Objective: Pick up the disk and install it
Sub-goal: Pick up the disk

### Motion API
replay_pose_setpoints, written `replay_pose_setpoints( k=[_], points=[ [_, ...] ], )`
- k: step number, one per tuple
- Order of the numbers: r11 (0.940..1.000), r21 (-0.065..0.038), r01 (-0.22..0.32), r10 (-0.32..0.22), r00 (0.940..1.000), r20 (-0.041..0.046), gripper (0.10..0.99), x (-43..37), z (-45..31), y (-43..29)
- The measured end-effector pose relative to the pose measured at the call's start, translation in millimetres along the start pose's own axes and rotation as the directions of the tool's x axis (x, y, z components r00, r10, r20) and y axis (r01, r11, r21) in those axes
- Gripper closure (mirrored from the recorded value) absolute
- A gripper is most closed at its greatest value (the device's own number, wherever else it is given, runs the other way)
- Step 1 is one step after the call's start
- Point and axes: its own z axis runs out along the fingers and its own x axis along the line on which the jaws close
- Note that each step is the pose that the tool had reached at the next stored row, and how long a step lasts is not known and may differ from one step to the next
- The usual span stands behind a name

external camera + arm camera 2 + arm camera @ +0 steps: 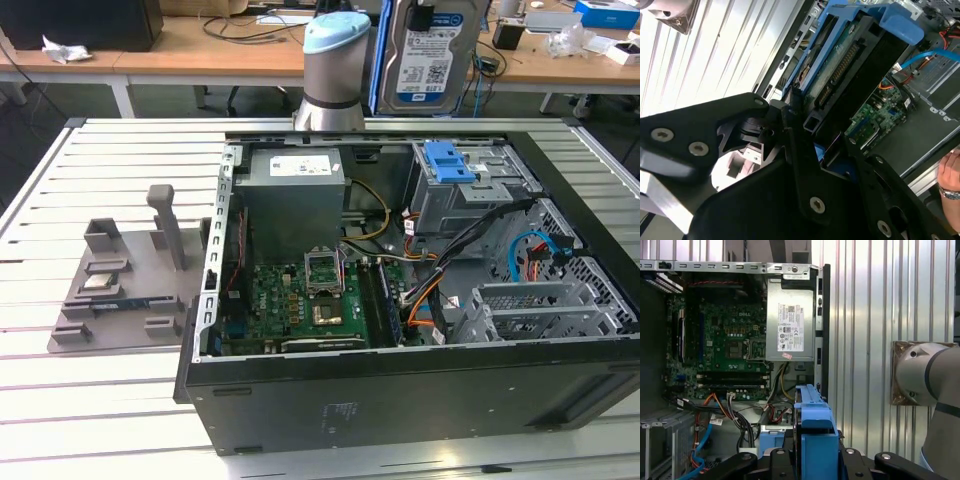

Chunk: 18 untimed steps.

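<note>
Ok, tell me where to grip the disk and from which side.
Across its thickness, on the two broad faces, coming from above: the disk hangs upright and the broad faces give flat parallel sides. The gripper is clamped there now.

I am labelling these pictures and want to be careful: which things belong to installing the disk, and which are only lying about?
Belong to the job:
the disk, held in the gripper
the open computer case

Just lying about:
the grey tray of parts beside the case
the bare blue bracket inside the case
a person's hand
</note>
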Motion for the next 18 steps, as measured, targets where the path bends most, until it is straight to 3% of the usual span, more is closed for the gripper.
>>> replay_pose_setpoints(
  k=[7, 14, 18],
  points=[
    [1.0, 0.0, 0.0, 0.0, 1.0, 0.0001, 0.722, 0.2, -0.2, -14.8],
    [1.0, 0.0, 0.0, 0.0, 1.0, -0.0001, 0.722, 1.1, -0.3, -15.5],
    [1.0, 0.0, 0.0, 0.0, 1.0, 0.0, 0.722, 7.9, -0.3, -15.4]
  ],
)
